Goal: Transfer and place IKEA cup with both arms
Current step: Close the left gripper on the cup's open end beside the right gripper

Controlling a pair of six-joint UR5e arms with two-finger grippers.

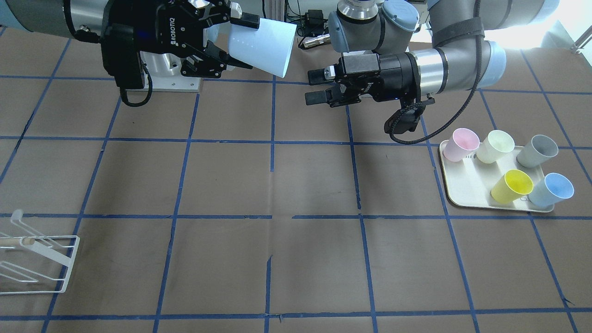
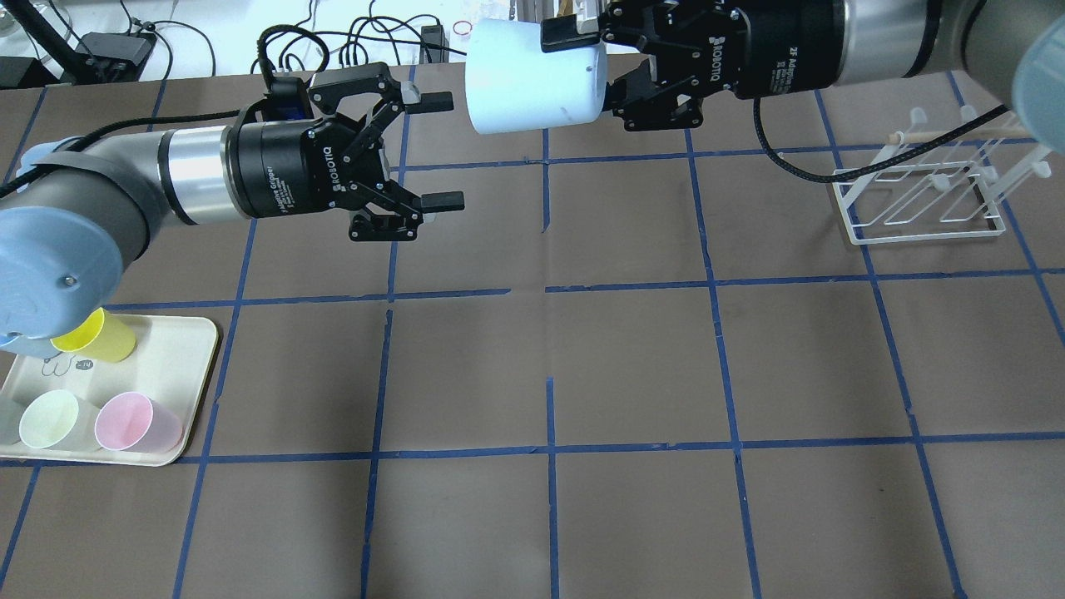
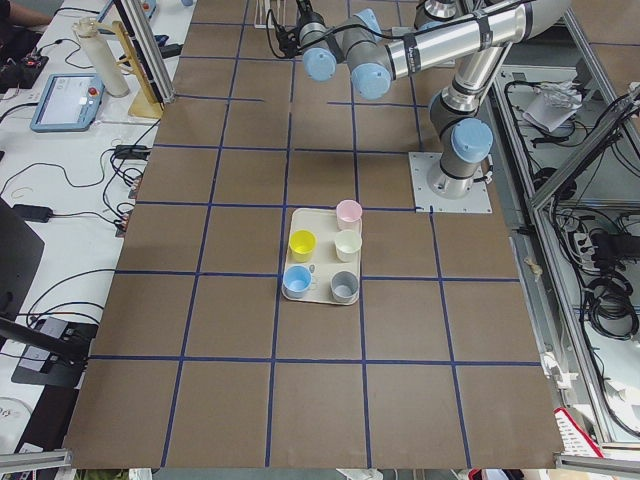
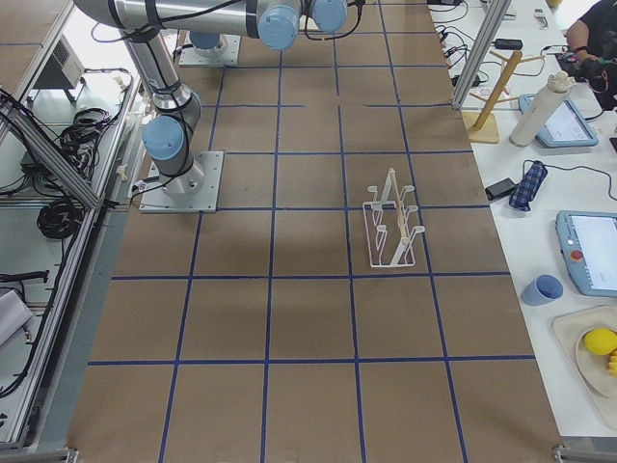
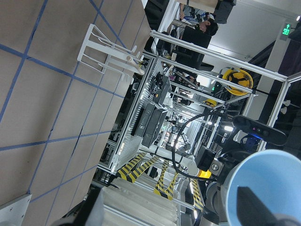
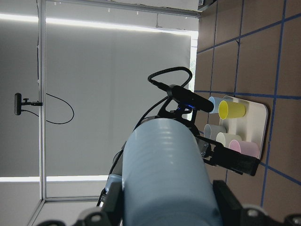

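Observation:
My right gripper (image 1: 243, 41) is shut on the pale-blue IKEA cup (image 1: 261, 46) and holds it on its side, high above the table, mouth towards my left gripper. It also shows in the overhead view, right gripper (image 2: 586, 66) on the cup (image 2: 532, 75). My left gripper (image 1: 317, 85) is open and empty, a short gap from the cup's mouth; it also shows in the overhead view (image 2: 441, 151). The left wrist view looks into the cup's blue mouth (image 5: 268, 188). The right wrist view shows the cup's wall (image 6: 164, 174) between the jaws.
A cream tray (image 1: 467, 185) on my left side holds a pink cup (image 1: 462, 144), a pale yellow cup (image 1: 496, 146), a grey cup (image 1: 539, 150), a yellow cup (image 1: 512, 186) and a light-blue twin (image 1: 552, 189). A white wire rack (image 2: 923, 183) stands on my right side.

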